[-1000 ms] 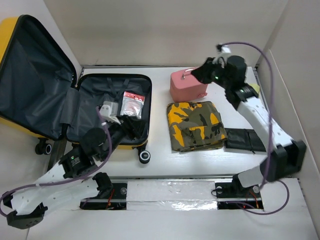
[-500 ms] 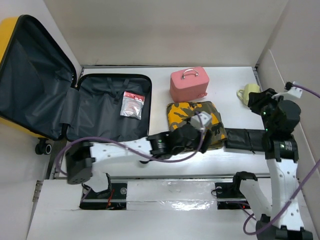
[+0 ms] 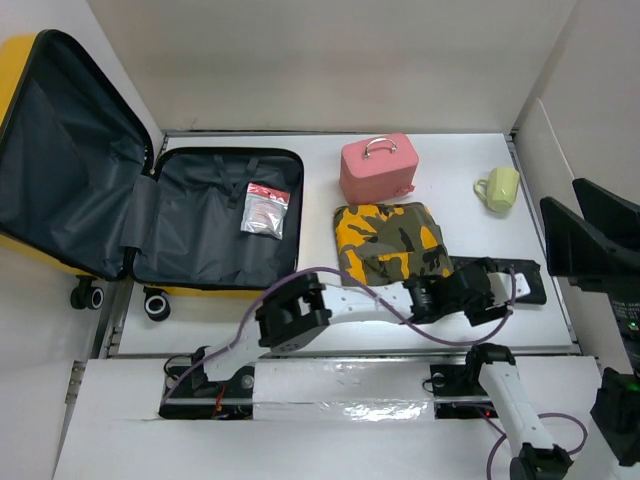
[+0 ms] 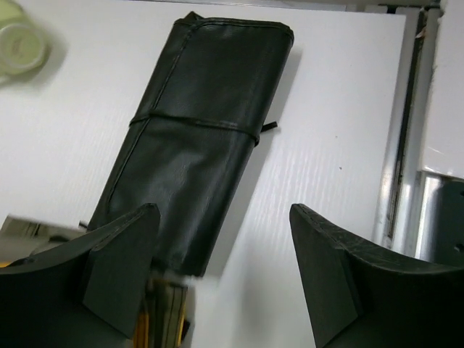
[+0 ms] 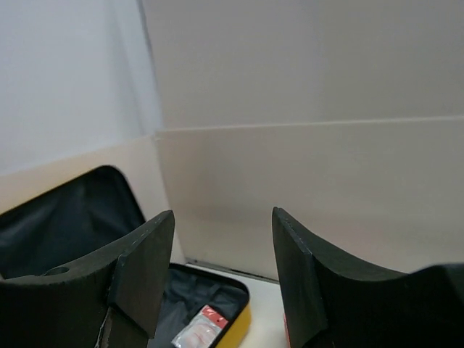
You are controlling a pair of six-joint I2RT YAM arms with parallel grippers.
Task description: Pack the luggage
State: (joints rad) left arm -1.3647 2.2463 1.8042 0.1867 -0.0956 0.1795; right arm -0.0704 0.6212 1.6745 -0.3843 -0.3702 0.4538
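Leftward no longer: the left arm has swung from above the camouflage cloth [image 3: 390,240] to the black rolled pouch [image 4: 206,123], and the right arm has lifted off the table [image 3: 450,160] to the right edge of the top view.

At the far left the luggage [image 3: 190,235] lies open, lid propped back, its grey-lined base flat on the table with a red-and-white packet [image 3: 266,208] inside. The left arm stretches low across the near edge past the cloth. Its left pincer [image 4: 223,225] hangs wide apart and empty over the near end of the pouch, which runs aslant from the jaws with a cord tied round its middle.

The step in hand looks like picking up this pouch. To do it well, the pincer should move on toward the cord and turn until the jaws straddle the narrow width squarely. It should then come down and close on the middle so the roll does not droop or unroll, lift above the cloth, and set the pouch on the lining beside the packet.

At the far right, the right pincer [image 5: 221,225] is raised, parted and empty, facing the back wall.
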